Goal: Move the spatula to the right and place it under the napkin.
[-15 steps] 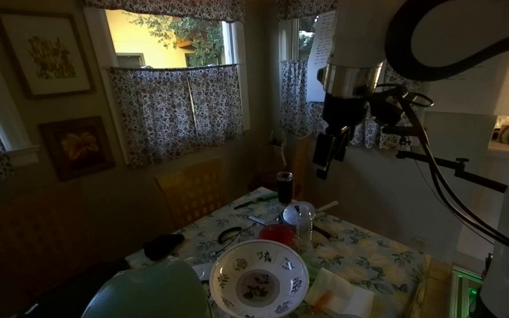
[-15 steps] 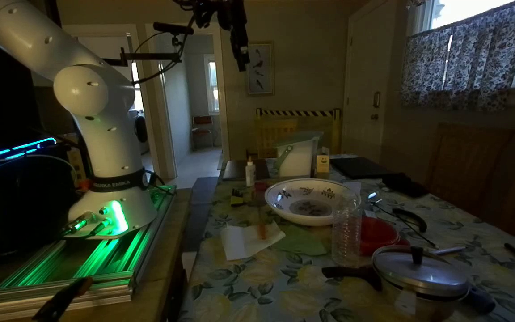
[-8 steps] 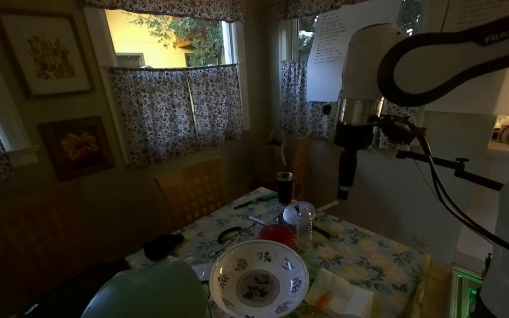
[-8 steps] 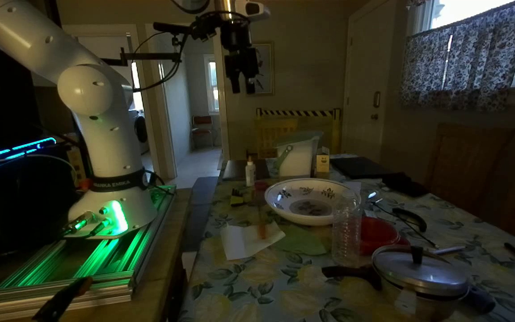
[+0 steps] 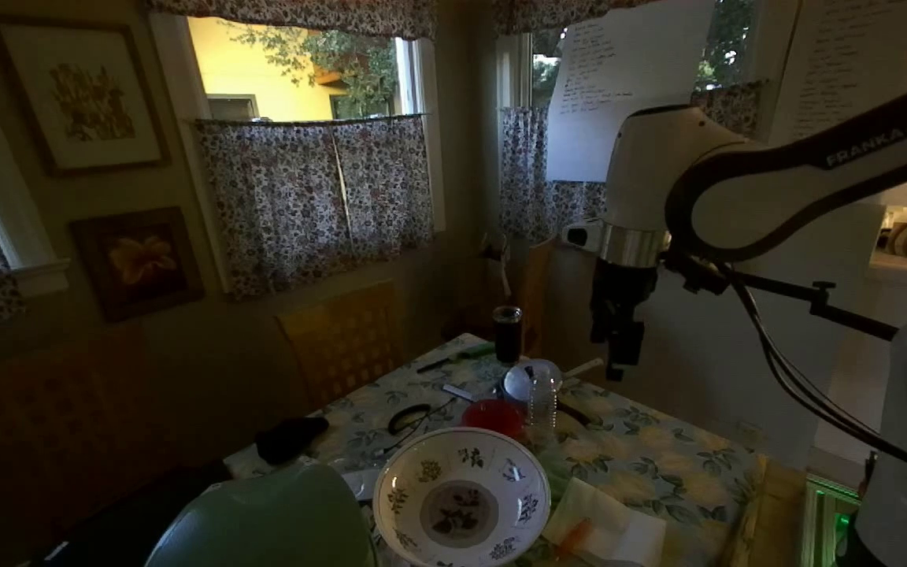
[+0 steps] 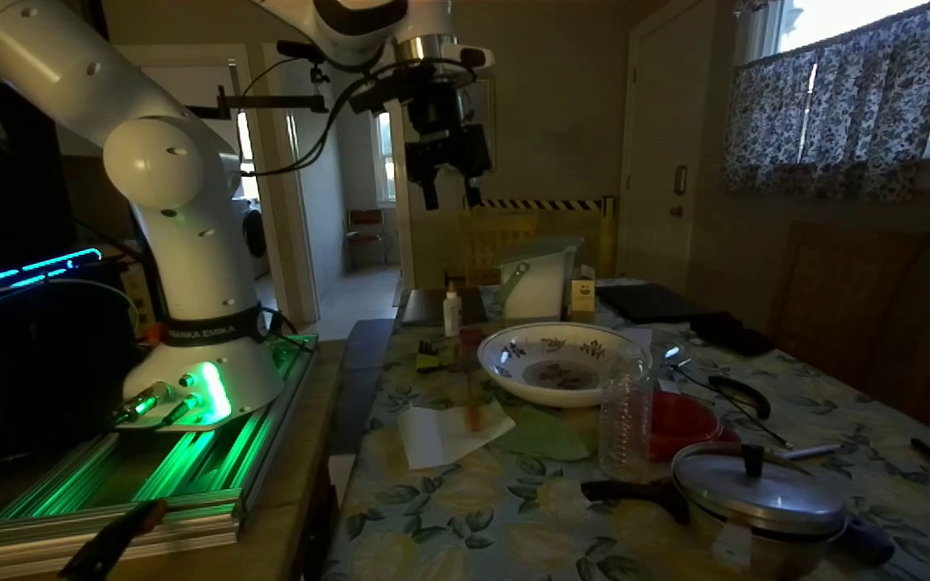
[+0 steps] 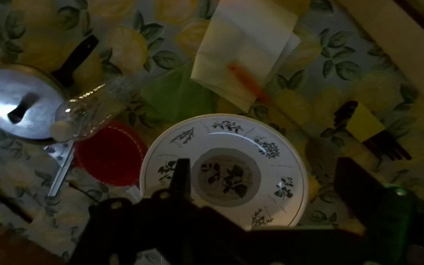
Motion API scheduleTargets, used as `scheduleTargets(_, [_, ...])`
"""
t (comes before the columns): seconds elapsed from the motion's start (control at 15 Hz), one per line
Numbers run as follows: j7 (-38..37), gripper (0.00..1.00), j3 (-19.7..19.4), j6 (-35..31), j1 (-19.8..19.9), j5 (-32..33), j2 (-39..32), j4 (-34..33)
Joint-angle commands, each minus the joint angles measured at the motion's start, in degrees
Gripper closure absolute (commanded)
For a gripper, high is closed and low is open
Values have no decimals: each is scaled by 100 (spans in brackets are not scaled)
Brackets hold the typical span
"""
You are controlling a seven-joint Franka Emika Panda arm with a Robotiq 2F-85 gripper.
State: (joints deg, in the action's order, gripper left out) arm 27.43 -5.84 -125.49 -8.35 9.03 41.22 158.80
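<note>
The spatula, with an orange handle (image 7: 248,82) and a thin shaft to a dark, dim blade, lies on the table. Its handle rests on top of the napkin and also shows in both exterior views (image 5: 575,538) (image 6: 473,417). The napkin (image 7: 248,33) is white and folded, flat on the floral cloth; both exterior views show it too (image 5: 619,524) (image 6: 437,436). My gripper (image 7: 262,173) is open and empty, high above the table. In the wrist view its fingers frame the patterned bowl and the blade's side of it. Both exterior views show the gripper in the air (image 5: 609,358) (image 6: 453,200).
A large patterned bowl (image 6: 562,397) stands beside the spatula. A green cloth (image 6: 546,436) lies beside the napkin. A clear bottle (image 6: 625,440), red bowl (image 6: 683,424) and lidded pan (image 6: 756,496) stand further along. A black-and-yellow object (image 7: 364,123) lies near the blade.
My gripper has come down from higher up and its wrist has turned, so both fingers now show apart. The spatula, napkin and other table things have not moved.
</note>
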Motion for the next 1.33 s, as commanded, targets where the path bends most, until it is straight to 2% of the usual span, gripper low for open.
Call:
scheduleTargets(0.0, [16,0,68,-894,188,426,-543,-7])
scheduleTargets(0.07, [-142,0,118,-1015,269,483,-673,-6])
scheduleTargets(0.13, [2,0,42,-681,121,239,-377,-11])
scheduleTargets(0.6, [63,0,66,-1149,284,431,-696,-79])
scheduleTargets(0.8, [964,0,-374,-1415,-12,200,-1006,-58])
scheduleTargets(1.07, [2457,0,-917,-1417,-389,-340,-1509,-24])
scheduleTargets(1.27, [3506,0,-1020,-1269,-480,-759,-1848,-6])
